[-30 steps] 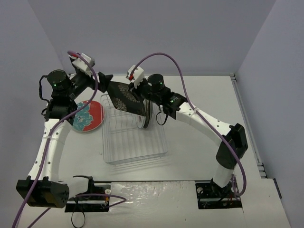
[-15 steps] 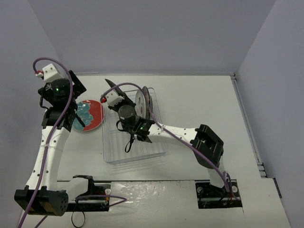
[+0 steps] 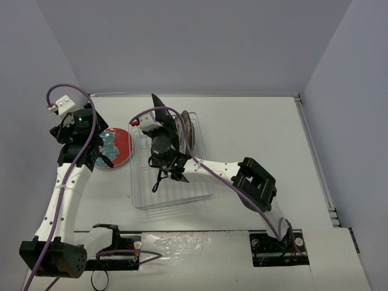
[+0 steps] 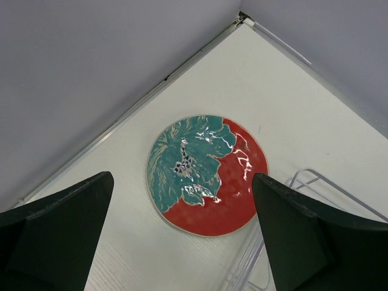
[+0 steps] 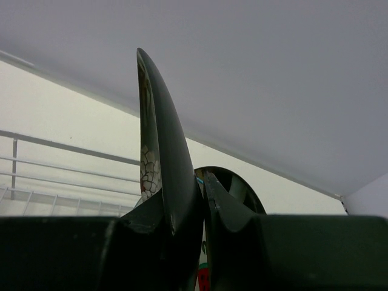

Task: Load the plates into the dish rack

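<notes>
My right gripper [image 3: 161, 128] is shut on the black square plate with white flowers [image 3: 159, 110] and holds it upright, edge-on, over the back of the clear wire dish rack [image 3: 173, 203]. In the right wrist view the plate [image 5: 159, 133] stands between my fingers. The round dark-rimmed plate [image 3: 187, 126] stands in the rack just right of it, also showing behind my fingers [image 5: 239, 185]. A sliver of the watermelon plate [image 5: 202, 282] shows low down. The red plate with teal flowers [image 3: 118, 145] lies flat left of the rack. My left gripper [image 3: 100, 156] is open above it [image 4: 206, 173].
The grey back wall and the left wall stand close behind the red plate. The rack's corner [image 4: 315, 182] is just right of the left fingers. Rack wires [image 5: 60, 159] run left of the held plate. White table [image 3: 260, 133] lies right of the rack.
The left gripper swung left over the red plate. The right gripper carried the black plate down over the rack and tipped it more upright.
</notes>
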You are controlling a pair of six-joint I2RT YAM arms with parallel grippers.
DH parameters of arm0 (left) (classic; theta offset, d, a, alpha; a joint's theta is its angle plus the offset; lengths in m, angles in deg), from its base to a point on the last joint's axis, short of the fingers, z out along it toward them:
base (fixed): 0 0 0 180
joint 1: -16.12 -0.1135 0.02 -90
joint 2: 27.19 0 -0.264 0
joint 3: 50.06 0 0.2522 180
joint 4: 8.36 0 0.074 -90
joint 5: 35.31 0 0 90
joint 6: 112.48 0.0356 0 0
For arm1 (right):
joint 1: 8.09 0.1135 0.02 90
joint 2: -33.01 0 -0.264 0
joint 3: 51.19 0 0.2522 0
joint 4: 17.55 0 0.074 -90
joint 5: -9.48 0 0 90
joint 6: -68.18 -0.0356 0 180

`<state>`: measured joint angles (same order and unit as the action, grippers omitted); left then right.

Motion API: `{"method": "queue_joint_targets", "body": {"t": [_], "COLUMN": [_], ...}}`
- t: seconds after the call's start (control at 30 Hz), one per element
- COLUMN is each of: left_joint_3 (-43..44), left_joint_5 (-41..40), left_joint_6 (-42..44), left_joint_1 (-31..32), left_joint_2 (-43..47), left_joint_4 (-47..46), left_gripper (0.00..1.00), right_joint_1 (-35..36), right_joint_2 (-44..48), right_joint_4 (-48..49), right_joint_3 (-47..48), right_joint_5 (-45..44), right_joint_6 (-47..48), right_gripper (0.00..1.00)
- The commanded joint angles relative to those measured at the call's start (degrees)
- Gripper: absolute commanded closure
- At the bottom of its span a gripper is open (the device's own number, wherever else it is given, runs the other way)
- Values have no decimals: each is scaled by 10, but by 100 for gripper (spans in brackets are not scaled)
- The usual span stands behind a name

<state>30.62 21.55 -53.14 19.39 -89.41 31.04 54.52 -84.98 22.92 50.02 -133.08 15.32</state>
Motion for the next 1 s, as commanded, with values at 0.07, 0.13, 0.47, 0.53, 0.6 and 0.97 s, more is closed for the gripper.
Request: {"method": "queue_joint_targets", "body": {"t": [0.07, 0.13, 0.47, 0.53, 0.6, 0.97], "left_joint_3": [9, 8, -2, -2, -1, -9], "left_joint_5": [-32, -31, -12, -7, -4, 18], "left_joint_6": [-20, -23, -29, -31, -33, -53], "left_joint_1": [-6, -9, -24, -28, -29, -65], "left_joint_2": [-10, -11, -22, -27, -32, -44], "left_joint_4": [9, 12, 7, 7, 9, 17], "left_gripper": [3, 3, 3, 3, 3, 3], "right_joint_1": [-4, -4, -7, -9, -10, -19], "right_joint_2": [21, 23, 22, 18, 15, 7], "right_joint_4": [138, 134, 86, 84, 82, 52], "right_joint_3": [46, 40, 39, 37, 37, 6], "right_joint_5": [-33, -32, -15, -20, -24, -20], "right_joint_6": [-14, -31, -93, -95, -100, -190], "right_gripper": [100, 100, 100, 100, 100, 100]}}
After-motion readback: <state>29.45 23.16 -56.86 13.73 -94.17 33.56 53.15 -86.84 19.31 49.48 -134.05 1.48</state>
